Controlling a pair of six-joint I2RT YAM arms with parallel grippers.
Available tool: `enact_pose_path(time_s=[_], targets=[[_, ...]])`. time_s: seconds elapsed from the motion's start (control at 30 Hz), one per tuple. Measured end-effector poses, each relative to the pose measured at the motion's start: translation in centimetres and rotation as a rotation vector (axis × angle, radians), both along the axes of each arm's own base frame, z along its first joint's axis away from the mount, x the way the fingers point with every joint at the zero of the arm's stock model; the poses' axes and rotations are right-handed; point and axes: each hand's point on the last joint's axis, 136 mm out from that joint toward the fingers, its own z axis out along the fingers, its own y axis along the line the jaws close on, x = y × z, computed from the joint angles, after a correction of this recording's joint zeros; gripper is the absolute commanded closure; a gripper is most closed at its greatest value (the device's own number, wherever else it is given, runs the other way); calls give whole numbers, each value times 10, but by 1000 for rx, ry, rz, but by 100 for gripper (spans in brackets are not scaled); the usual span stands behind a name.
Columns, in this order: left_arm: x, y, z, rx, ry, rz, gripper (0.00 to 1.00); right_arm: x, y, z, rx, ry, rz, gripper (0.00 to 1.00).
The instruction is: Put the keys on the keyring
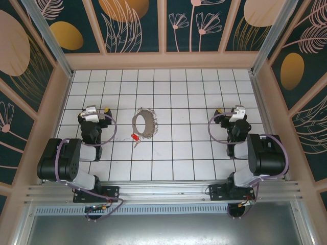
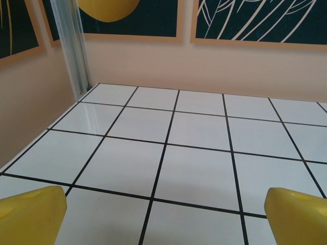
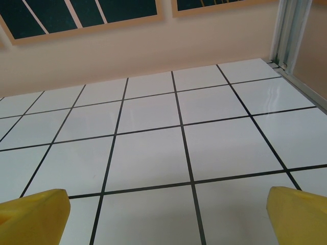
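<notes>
The keyring point(image 1: 143, 123), a thin silvery-beige loop fringed with small pale links, lies flat on the tiled table left of centre. Just below its lower left rim lies the red-headed key point(image 1: 135, 137), its short silver blade pointing toward the near edge. My left gripper point(image 1: 96, 113) hangs to the left of both, open, with its yellow fingertips point(image 2: 30, 214) wide apart over bare tiles. My right gripper point(image 1: 231, 113) is far to the right, open too, its yellow fingertips point(image 3: 33, 214) spread with nothing between them.
The white tiled table point(image 1: 194, 148) is walled by beige panels with dark floral prints. A metal corner post point(image 2: 74, 46) stands ahead of the left gripper, another post point(image 3: 291, 35) ahead of the right. Open tiles lie between the arms.
</notes>
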Motion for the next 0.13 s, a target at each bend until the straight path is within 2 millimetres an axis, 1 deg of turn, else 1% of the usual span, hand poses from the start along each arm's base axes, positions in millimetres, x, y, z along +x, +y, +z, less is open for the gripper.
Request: enact_pose_path(time_s=[0.13], targets=[[0,0,0,0,0,0,1,0,0,-1,0,5,-1,1]])
